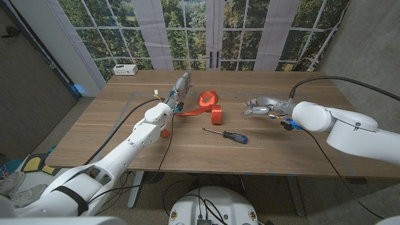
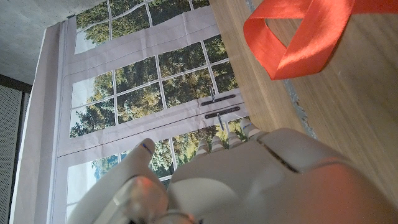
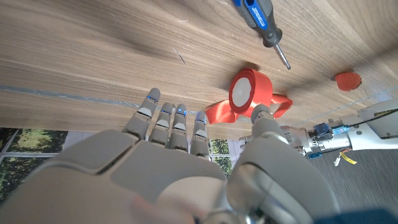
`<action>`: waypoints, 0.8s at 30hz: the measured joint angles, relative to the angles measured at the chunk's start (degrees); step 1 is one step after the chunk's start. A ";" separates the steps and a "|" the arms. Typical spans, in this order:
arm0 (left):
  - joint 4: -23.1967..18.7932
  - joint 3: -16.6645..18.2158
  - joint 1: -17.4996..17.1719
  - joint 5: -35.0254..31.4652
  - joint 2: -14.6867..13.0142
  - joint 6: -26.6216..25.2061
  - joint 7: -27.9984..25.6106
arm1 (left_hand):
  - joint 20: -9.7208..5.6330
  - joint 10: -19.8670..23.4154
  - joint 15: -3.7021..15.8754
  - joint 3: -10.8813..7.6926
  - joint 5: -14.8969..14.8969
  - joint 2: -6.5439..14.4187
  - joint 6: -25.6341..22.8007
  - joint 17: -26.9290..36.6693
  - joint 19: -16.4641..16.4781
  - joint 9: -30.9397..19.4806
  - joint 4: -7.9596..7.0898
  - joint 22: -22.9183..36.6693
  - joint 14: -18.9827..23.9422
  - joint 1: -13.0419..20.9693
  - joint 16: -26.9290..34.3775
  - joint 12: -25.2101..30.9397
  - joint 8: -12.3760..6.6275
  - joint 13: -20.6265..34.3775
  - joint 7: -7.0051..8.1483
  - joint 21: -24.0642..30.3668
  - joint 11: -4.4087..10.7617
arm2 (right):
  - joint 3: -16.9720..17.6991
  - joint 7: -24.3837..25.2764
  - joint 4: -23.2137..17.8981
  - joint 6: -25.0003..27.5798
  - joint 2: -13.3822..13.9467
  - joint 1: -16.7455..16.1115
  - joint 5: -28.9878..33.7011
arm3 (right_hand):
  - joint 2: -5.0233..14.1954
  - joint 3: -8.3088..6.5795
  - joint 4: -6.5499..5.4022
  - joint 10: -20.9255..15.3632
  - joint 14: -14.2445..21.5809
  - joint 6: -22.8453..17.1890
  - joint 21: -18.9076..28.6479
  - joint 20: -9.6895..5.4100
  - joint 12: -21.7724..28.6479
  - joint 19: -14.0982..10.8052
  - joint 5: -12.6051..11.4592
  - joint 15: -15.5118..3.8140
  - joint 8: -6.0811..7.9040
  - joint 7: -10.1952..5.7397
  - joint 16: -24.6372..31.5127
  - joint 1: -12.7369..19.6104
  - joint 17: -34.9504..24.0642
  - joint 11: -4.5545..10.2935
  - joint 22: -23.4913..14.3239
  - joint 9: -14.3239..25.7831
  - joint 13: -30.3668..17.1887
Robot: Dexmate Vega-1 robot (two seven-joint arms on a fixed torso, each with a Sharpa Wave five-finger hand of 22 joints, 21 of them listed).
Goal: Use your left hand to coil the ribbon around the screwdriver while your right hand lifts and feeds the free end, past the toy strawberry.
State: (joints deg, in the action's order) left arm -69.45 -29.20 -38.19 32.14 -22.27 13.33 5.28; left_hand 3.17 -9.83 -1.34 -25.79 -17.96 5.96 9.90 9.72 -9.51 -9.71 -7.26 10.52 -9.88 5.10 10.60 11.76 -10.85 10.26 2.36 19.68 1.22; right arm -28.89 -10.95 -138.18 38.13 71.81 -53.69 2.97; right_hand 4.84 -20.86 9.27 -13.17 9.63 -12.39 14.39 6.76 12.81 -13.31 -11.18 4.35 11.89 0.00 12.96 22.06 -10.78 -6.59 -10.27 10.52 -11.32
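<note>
- Left hand (image 1: pixel 179 86), in the head view, reaches far over the table (image 1: pixel 300 156) with fingers extended and apart, holding nothing, just left of the ribbon (image 1: pixel 208 100). That orange ribbon lies mid-table, a loose loop at the far end and a rolled end (image 1: pixel 217 113) nearer. The screwdriver (image 1: pixel 226 134) lies nearer still, apart from it. Right hand (image 1: pixel 259 107) hovers to the ribbon's right, fingers loosely curled and empty. The toy strawberry (image 1: pixel 165 132) peeks out beside the left forearm.
- Left wrist view: the ribbon loop (image 2: pixel 298 37) stands up limp and glossy. It looks light, soft and slippery, so pinch a flat stretch.
- Right wrist view: fingers (image 3: pixel 168 121) apart, pointing at the roll (image 3: pixel 245 92). The screwdriver's rigid handle (image 3: pixel 256 15) is the firmer hold.
</note>
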 measured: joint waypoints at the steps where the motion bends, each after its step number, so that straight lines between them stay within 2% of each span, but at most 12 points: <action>1: 0.06 0.00 0.01 0.00 0.03 0.02 0.02 | 0.00 0.00 0.00 0.00 0.00 0.00 0.00 0.00 0.00 0.00 0.00 0.00 0.00 0.00 0.00 0.00 0.10 0.00 0.00 0.00 0.00 | -0.27 -0.37 -0.14 0.48 -0.03 0.20 0.57 | 0.00 0.00 0.00 -0.07 0.16 -0.02 0.00 0.00 0.00 0.00 0.00 -0.16 0.00 -0.02 0.00 0.00 0.00 0.07 0.00 0.00 0.00; 10: 0.48 0.00 0.08 0.16 0.17 0.24 0.27 | -0.21 0.00 0.00 0.00 0.00 0.00 0.00 0.00 0.21 0.00 0.00 0.00 0.00 0.00 0.00 0.00 0.27 0.00 0.00 -0.17 0.00 | -5.09 -4.89 -2.11 4.88 -1.14 3.78 6.65 | 0.15 -0.50 0.46 -0.33 0.18 -1.03 -0.21 0.10 0.00 -0.73 0.00 -0.80 0.00 -0.41 -0.28 1.66 0.00 0.78 0.16 0.00 0.00; 19: 1.05 0.00 0.32 0.29 0.40 0.54 0.69 | -0.22 -0.32 0.00 0.00 0.00 0.00 0.00 0.00 0.21 0.00 0.00 0.00 0.00 0.00 -0.23 0.00 0.27 0.00 0.00 -0.22 -0.31 | -9.26 -10.03 -3.37 7.77 -2.53 6.60 11.85 | -0.37 -0.74 0.70 -0.33 0.49 -2.08 -0.21 -0.31 0.00 -1.14 0.00 -1.10 0.23 -0.18 -0.28 2.64 0.00 0.78 0.15 0.00 0.00; 21: 1.15 0.00 0.34 0.30 0.44 0.60 0.77 | -0.22 -0.32 0.00 0.00 0.00 0.00 0.00 0.00 0.21 0.00 0.00 0.00 0.00 0.00 -0.23 0.00 0.27 0.00 0.00 -0.22 -0.31 | -9.84 -10.95 -3.60 8.06 -2.78 6.95 12.86 | -0.56 -0.90 0.86 -0.90 1.02 -2.83 -0.21 -0.20 0.00 -1.34 0.00 -1.63 0.23 -0.26 -0.28 3.87 0.00 1.24 0.15 0.00 0.00; 24: 1.25 0.00 0.36 0.31 0.48 0.62 0.81 | -0.22 -0.32 0.00 0.00 0.00 0.00 0.00 0.00 0.21 0.00 0.00 0.00 0.00 0.00 -0.23 0.00 0.27 0.00 0.00 -0.22 -0.31 | -10.36 -12.01 -3.76 8.33 -2.99 7.21 14.16 | -1.15 -0.90 0.86 -2.44 2.44 -3.82 -0.21 -0.32 0.00 -2.22 0.00 -2.23 0.55 0.12 -0.21 5.07 0.00 0.95 0.15 0.00 0.00</action>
State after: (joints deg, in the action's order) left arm -68.20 -29.20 -37.83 32.45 -21.80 13.95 6.09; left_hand 2.96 -10.14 -1.33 -25.79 -17.96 5.96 9.90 9.72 -9.30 -9.71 -7.26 10.51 -9.89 5.10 10.37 11.76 -10.58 10.26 2.36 19.46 0.91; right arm -39.25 -22.95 -141.94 46.46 68.82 -46.48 17.12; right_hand 3.69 -21.76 10.13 -15.61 12.07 -16.20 14.18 6.44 12.81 -15.53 -11.19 2.12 12.43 0.12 12.75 27.13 -10.78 -5.64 -10.12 10.52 -11.32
